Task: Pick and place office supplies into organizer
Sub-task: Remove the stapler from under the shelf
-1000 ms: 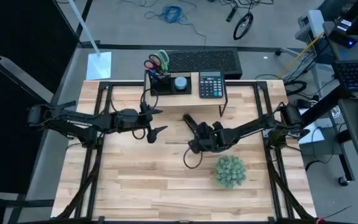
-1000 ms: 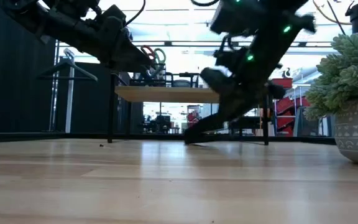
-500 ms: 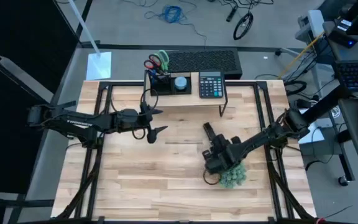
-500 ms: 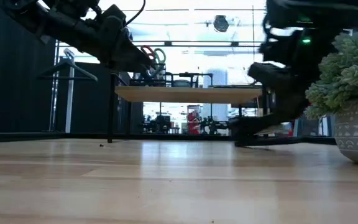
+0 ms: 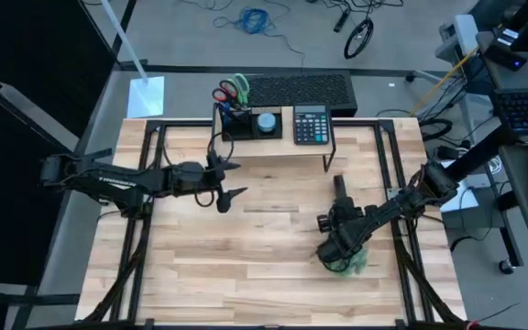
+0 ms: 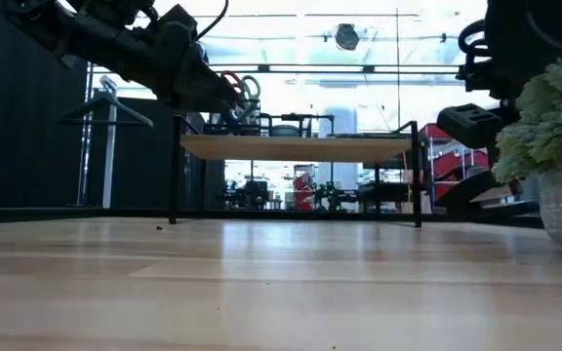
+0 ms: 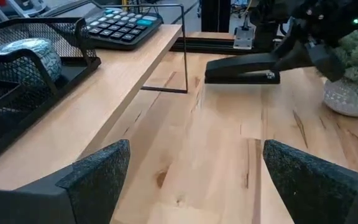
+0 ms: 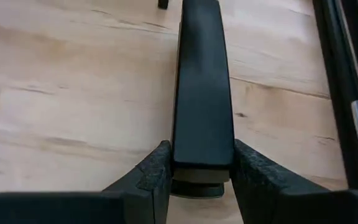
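We see a grey floor (image 5: 191, 41) with a blue cable (image 5: 253, 18), black curtain (image 5: 26, 55), bright ceiling lights (image 6: 291, 44).

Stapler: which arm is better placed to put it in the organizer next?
Right. Its pincer is shut on the black stapler, beside the plant. The left pincer sits closer to the organizer but is open and empty.

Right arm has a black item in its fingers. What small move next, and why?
Probably lift it and swing toward the organizer: the right gripper is shut on the long black item low over the table beside the plant, far from it; the left gripper waits mid-table.
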